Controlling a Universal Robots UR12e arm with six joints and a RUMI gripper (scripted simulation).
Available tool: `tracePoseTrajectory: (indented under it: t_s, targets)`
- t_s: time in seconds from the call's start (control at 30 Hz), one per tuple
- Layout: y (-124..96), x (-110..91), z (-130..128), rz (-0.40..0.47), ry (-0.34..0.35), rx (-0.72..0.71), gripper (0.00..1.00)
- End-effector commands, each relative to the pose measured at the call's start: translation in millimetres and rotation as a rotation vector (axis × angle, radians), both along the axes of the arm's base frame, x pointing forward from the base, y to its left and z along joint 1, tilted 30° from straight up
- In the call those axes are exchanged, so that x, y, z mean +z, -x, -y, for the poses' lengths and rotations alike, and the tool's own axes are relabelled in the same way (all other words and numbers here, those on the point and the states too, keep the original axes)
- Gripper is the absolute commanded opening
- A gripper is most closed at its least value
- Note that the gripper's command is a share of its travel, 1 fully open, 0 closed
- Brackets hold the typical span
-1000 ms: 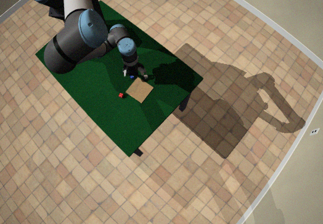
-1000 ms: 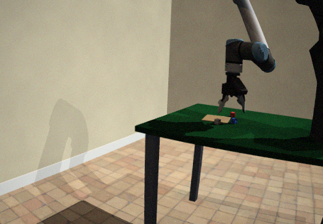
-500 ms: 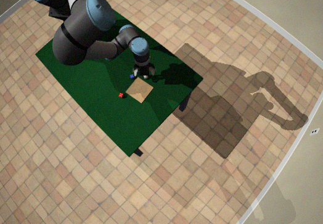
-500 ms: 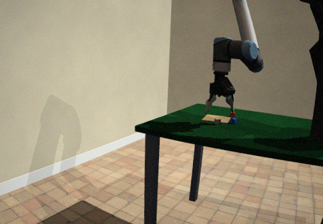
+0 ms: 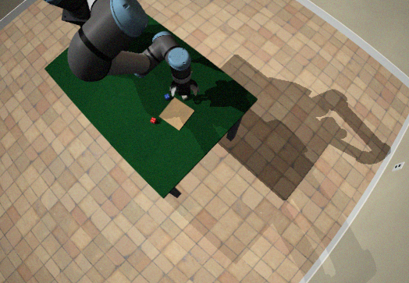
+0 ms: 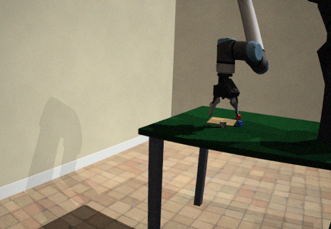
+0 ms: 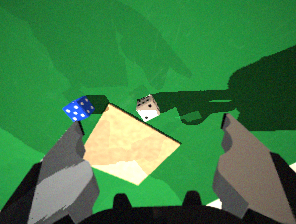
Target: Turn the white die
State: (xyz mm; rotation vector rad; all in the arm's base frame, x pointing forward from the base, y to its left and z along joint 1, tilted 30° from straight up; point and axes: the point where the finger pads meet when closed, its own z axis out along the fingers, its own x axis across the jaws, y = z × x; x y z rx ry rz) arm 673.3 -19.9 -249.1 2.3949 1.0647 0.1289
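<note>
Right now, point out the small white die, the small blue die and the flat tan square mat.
White die (image 5: 184,97) (image 6: 223,124) (image 7: 148,107): top, exterior, wrist; body.
Blue die (image 5: 167,97) (image 6: 240,123) (image 7: 78,108): same views; body.
Tan mat (image 5: 176,114) (image 6: 221,120) (image 7: 131,142): same views; bare surface.
</note>
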Motion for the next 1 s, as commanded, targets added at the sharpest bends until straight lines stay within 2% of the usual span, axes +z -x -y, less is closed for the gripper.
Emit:
tracePoseTrajectory:
  t_s: [0.0, 0.97]
  targets:
    - [-0.3, 0.4, -0.4, 0.001, 0.0, 0.0, 1.0]
    - [1.1, 4.7, -2.4, 0.001, 0.0, 0.0, 1.0]
